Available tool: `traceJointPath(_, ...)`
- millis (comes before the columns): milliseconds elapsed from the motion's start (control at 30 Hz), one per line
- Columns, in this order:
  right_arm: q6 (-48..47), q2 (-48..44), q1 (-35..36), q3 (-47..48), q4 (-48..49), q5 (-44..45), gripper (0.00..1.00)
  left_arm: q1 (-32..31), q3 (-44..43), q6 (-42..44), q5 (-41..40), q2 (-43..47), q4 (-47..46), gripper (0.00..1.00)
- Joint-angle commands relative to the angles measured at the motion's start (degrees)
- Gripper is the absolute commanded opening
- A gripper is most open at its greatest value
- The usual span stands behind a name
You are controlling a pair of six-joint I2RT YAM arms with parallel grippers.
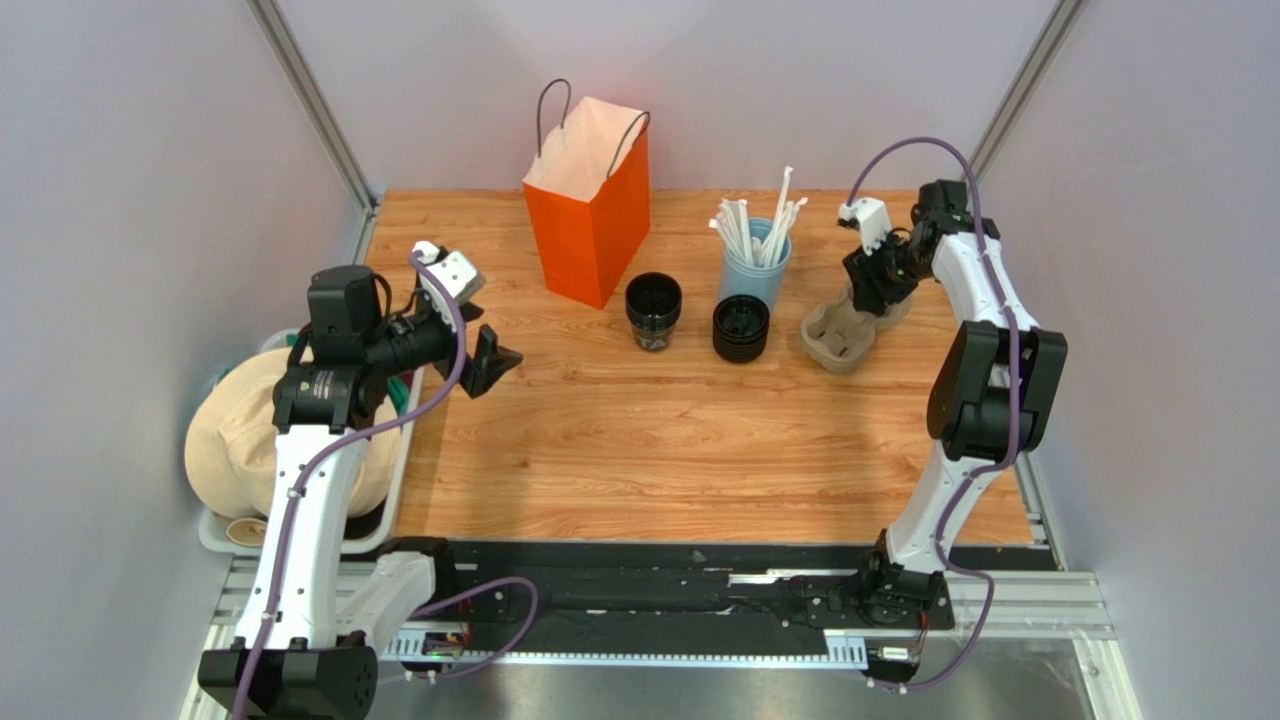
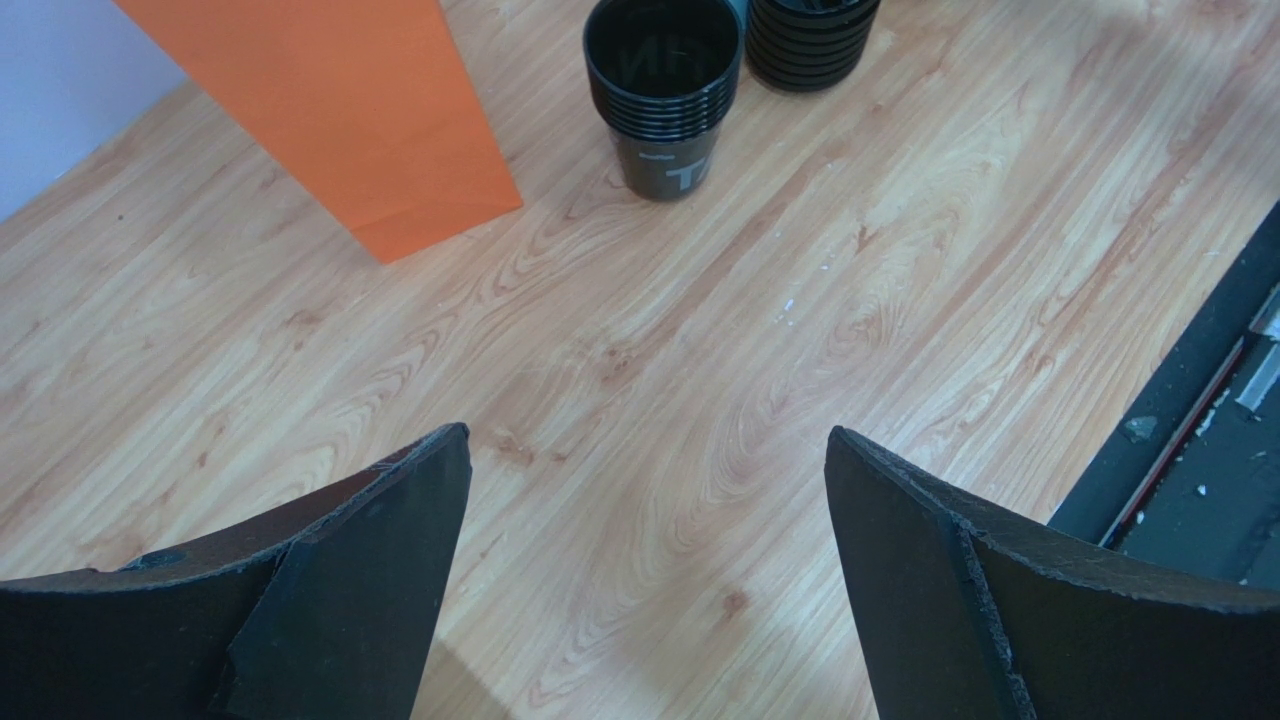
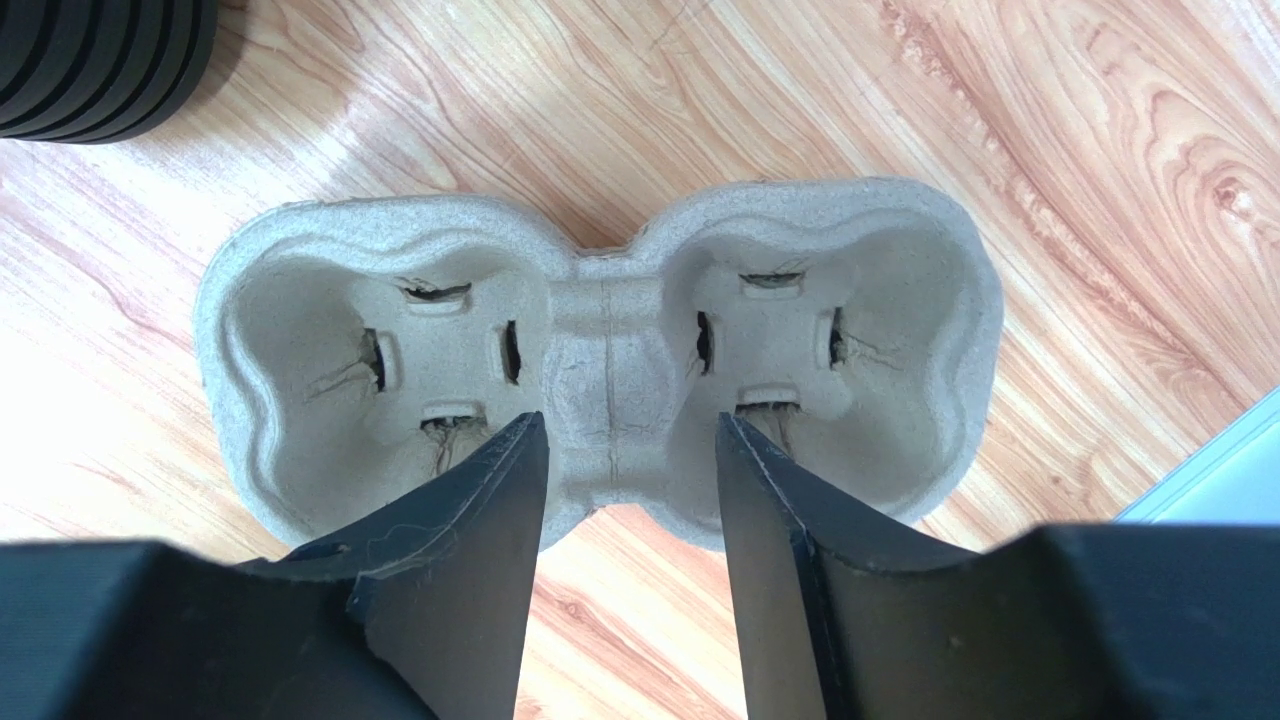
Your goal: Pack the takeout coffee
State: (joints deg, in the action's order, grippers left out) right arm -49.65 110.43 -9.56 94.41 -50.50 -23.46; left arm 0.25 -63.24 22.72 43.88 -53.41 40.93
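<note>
Right wrist: right gripper point(image 3: 627, 425) half-parted astride mid rib of cup tray point(image 3: 376, 225); pinching or not, can't tell.
Tray rib: prob. the handle for shifting it.
Left gripper point(image 2: 646, 443): wide open, empty, over desk point(image 2: 842, 300).
Takeout coffee point(image 1: 654, 311): on desk btwn orange bag point(image 1: 589, 210) & lids point(image 1: 739, 327), not in tray yet.

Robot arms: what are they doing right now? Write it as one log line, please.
left gripper open, empty | right gripper open, astride cup tray middle | coffee cups by orange bag, not held

The right gripper point(image 3: 630, 431) straddles the middle of the cardboard cup tray point(image 3: 609, 323)
</note>
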Motion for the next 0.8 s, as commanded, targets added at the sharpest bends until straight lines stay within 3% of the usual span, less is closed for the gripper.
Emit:
traceJointPath(0, 0.1, 0.2, -0.3, -0.7, 1.0, 0.2, 0.52, -0.1, -0.3, 1.2, 1.1, 0.6, -0.9, 0.97)
traceJointPath(133, 0.2, 0.3, -0.3, -0.9, 1.5, 0.5, 0.56, -0.1, -0.2, 1.2, 1.1, 0.6, -0.9, 0.97)
traceJointPath(767, 1.0, 2.8, -0.3, -1.6, 3.5, 0.3, 0.52, -0.1, -0.2, 1.3, 1.1, 0.3, -0.9, 0.97)
